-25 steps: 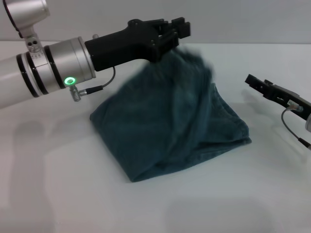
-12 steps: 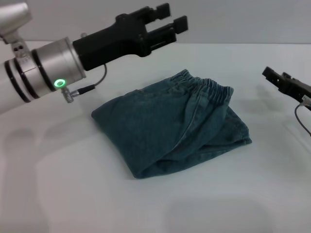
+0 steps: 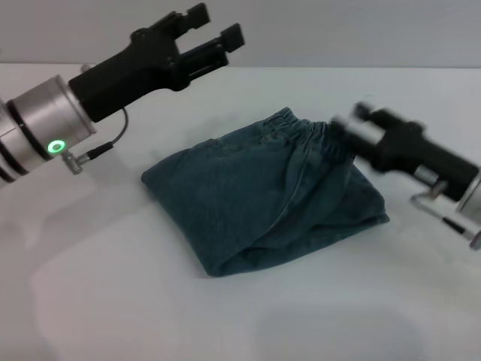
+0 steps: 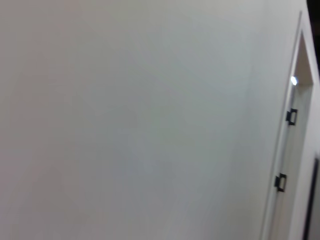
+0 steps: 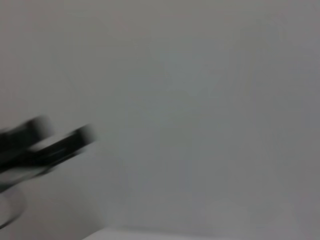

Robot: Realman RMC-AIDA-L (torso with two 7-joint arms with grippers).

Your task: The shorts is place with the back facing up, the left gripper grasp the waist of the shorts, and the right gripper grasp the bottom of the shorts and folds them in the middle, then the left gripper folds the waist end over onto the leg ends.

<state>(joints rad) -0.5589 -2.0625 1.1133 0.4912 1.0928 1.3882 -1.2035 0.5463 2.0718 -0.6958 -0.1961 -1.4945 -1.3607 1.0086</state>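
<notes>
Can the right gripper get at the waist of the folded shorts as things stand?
Probably yes. The right gripper is beside the waist, which lies exposed on top of the shorts. The left gripper is lifted clear, open and empty.

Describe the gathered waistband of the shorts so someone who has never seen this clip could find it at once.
On the white table lies one folded bundle of blue denim, the shorts. Along its far edge, just beside the right gripper, runs the waist: a puckered elastic band, unlike the smooth denim around it.
</notes>
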